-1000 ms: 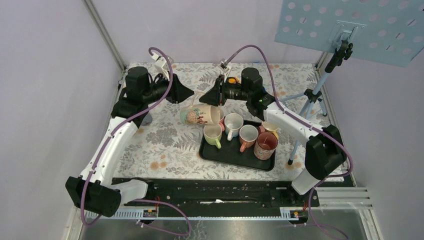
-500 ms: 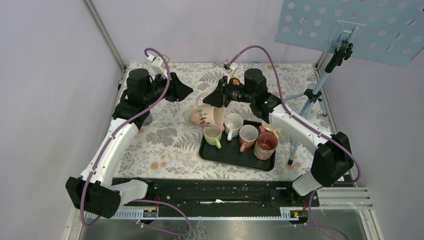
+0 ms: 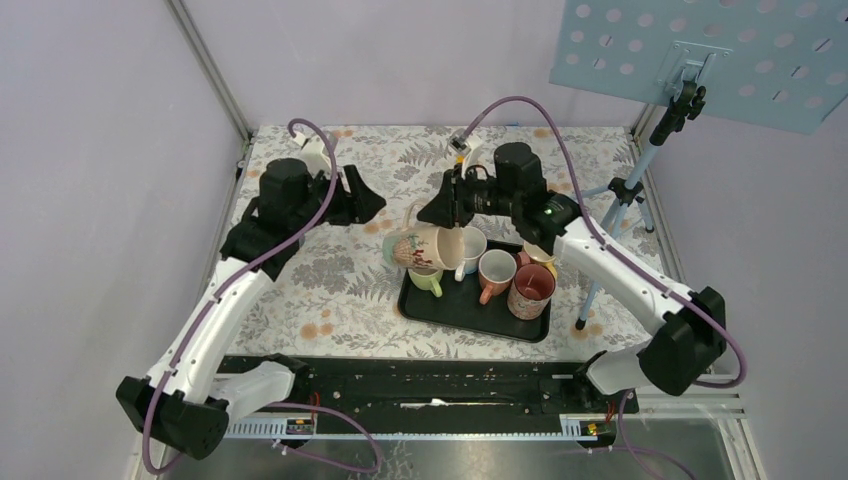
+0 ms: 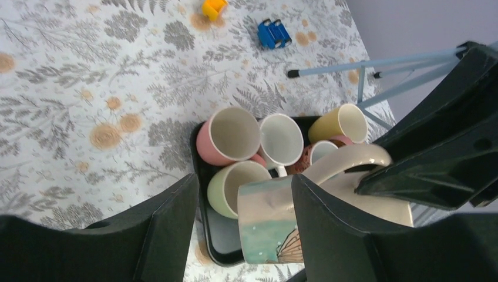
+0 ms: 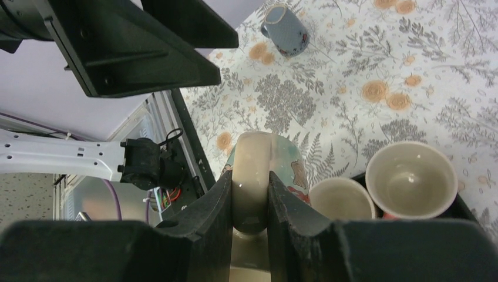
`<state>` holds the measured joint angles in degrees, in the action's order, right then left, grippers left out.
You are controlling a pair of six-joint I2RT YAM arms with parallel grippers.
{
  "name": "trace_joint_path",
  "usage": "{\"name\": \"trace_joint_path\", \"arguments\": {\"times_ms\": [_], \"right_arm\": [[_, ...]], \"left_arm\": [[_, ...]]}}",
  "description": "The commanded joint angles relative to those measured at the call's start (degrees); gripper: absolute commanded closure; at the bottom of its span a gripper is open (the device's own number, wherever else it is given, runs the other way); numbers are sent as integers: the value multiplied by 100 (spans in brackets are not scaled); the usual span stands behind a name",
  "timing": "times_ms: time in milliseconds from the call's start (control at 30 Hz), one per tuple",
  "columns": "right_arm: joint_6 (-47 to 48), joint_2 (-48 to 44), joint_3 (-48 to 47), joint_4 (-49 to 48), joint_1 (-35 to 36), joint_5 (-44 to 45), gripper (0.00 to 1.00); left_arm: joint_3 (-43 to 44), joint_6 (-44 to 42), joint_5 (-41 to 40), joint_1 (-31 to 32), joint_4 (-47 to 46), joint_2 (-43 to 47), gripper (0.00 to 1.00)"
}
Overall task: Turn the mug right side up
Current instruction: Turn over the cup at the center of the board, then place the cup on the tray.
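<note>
The mug (image 3: 413, 246), cream and teal with a drawn pattern, hangs on its side in the air over the left edge of the black tray (image 3: 470, 312). My right gripper (image 5: 250, 200) is shut on the mug's cream handle (image 5: 251, 170), with the body (image 5: 286, 157) hanging beyond the fingers. My left gripper (image 4: 241, 232) stands open. The mug's teal end (image 4: 273, 226) sits beyond its fingertips, near the right finger (image 4: 335, 235), with a gap to the left finger (image 4: 158, 235). In the top view the left gripper (image 3: 374, 206) is just left of the mug.
The tray holds several upright mugs: green (image 3: 425, 273), white (image 3: 467, 246), salmon (image 3: 496, 269), dark red (image 3: 531, 290) and yellow (image 3: 541, 254). A blue-grey mug (image 5: 285, 23) stands on the floral cloth. A tripod stand (image 3: 622, 198) rises at the right. Small yellow (image 4: 213, 7) and blue (image 4: 273, 33) toys lie far off.
My left gripper has opened off the mug. The right arm, still holding the handle, has carried the mug a little nearer and to the right, over the tray's edge.
</note>
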<state>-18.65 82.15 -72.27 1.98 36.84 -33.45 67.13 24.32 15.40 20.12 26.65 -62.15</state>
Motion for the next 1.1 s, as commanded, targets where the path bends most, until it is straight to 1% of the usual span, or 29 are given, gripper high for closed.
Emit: {"name": "trace_joint_path", "arguments": {"times_ms": [0,167,367,533,633,733,933,1067], "right_arm": [[7,-689,-516,373,103,84,100],[68,-1075,-391,1025,143,201,100],[118,-1606,11,1394,258,561,100],[178,-1940,420,1638,326,745,100],[210,-2148,671,1811,367,888,100],[240,-2267,813,1963,410,986,100],[358,-2370,1044,2165,507,1318,100],[429,-2367,1220,2167,556,1449,100]], "left_arm": [[-277,228,-334,292,95,416,37],[-473,285,-303,436,43,541,37],[-495,299,-170,563,-14,551,37],[-829,519,-13,847,-137,697,38],[-1128,772,-89,1136,-288,885,38],[-1522,1083,-210,1449,-651,1080,39],[-2264,1616,-870,2398,-1541,1264,41],[-2691,1857,-1284,2934,-2112,1203,42]]}}
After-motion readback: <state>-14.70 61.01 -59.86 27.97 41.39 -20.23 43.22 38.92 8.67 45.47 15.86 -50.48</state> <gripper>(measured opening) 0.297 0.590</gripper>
